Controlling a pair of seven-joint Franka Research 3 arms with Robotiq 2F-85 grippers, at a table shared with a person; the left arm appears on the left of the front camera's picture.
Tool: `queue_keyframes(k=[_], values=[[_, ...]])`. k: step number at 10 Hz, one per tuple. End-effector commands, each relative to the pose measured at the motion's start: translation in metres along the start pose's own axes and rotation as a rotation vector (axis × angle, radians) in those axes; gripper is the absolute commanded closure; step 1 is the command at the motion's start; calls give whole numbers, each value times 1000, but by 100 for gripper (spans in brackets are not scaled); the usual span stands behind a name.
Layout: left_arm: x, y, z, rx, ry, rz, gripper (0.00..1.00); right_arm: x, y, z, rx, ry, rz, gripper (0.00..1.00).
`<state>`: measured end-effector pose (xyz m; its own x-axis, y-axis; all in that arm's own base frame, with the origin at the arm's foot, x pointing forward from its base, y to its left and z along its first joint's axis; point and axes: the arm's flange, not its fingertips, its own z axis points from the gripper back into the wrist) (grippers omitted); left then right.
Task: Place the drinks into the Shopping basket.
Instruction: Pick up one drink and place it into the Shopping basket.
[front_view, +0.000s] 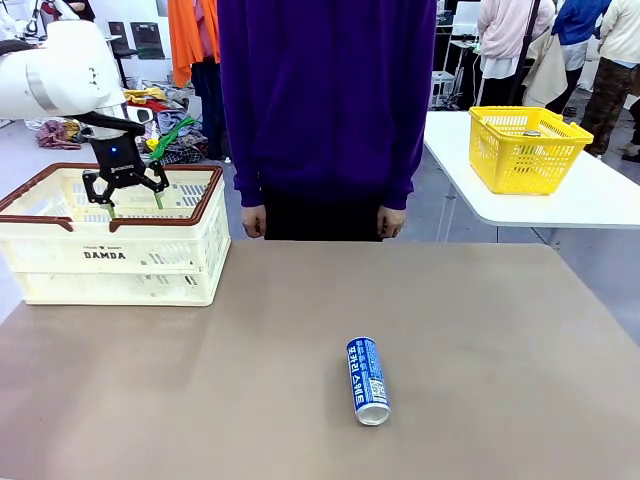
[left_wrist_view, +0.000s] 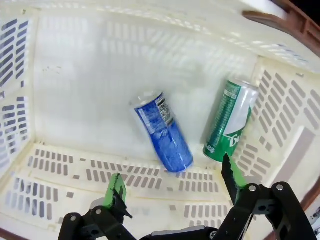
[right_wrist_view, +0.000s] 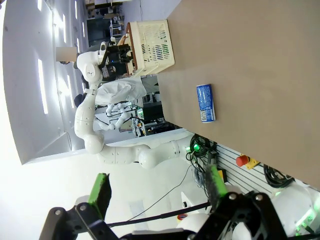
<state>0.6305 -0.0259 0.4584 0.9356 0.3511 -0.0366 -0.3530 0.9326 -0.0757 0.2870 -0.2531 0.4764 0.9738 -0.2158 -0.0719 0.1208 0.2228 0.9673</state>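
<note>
The left gripper (front_view: 134, 204) hangs over the Shopping basket (front_view: 104, 270) at the left end of the worktop (front_view: 200, 400), fingers spread apart and holding nothing. In the left wrist view, two of the drinks are inside the basket. A blue can (left_wrist_view: 162, 131) lies on its side on the floor, and a green can (left_wrist_view: 231, 121) rests close against a slotted side wall. Whether the green can lies flat or leans on the wall cannot be told.

One more blue can (front_view: 368, 380) lies on its side on the open worktop, well apart from the basket and near the robot's edge. Its silver top points toward the robot. The right gripper (right_wrist_view: 157, 187) is also spread apart and empty, held high and off to the side of the worktop. Its camera looks across at that can (right_wrist_view: 205, 102) and the basket (right_wrist_view: 150, 45).

The person stands at the far side, with both hands (front_view: 253, 222) hanging by the worktop's edge and touching nothing.

The task looks about two-thirds done, at the point between one drop and the next pick. The next move calls for an arm to come down over the lying can and turn its wrist so the fingers close across the narrow body. The can may roll if it is nudged from one side. It then has to be carried over the brown rim and let go clear of the two cans inside.
</note>
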Motion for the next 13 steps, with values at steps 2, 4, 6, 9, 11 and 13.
queue_keyframes(k=[2,4,6,9,11,13], values=[[-23,0,35,-63,-82,-33,0,-3,4,1,-12,10,-16,0],[-70,-9,90,-183,-148,-85,0,-3,4,1,-12,10,-16,0],[-138,-16,127,-256,-74,-178,0,-3,4,1,-12,10,-16,0],[-231,25,129,-584,121,-472,0,-3,4,1,-12,10,-16,0],[-268,82,87,-902,152,-546,0,-3,4,1,-12,10,-16,0],[-294,146,29,-1174,16,-353,0,-3,4,1,-12,10,-16,0]])
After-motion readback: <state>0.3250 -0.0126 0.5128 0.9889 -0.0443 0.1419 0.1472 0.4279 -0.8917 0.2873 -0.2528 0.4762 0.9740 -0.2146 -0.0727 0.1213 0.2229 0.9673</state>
